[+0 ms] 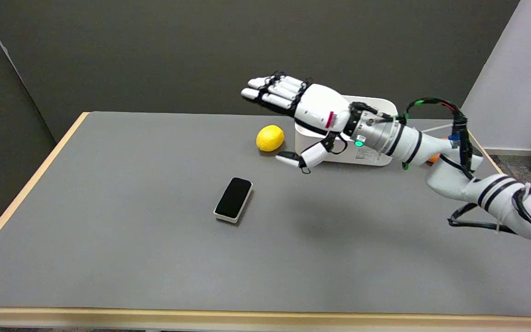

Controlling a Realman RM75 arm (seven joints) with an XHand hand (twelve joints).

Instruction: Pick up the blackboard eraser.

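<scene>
robot hand (309,117): up in the air, fingers spread, holding nothing
blackboard eraser (233,199): flat on the bench (109,240), well apart
risk: probably sits low, so fingertips could skid it away

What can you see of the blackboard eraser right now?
The blackboard eraser is a small rounded-corner block with a black top face over a cream-white base. It lies flat on the grey table, near the middle, its long axis running diagonally. Nothing touches it. The right hand hovers open above and to its right, clear of it.
</scene>
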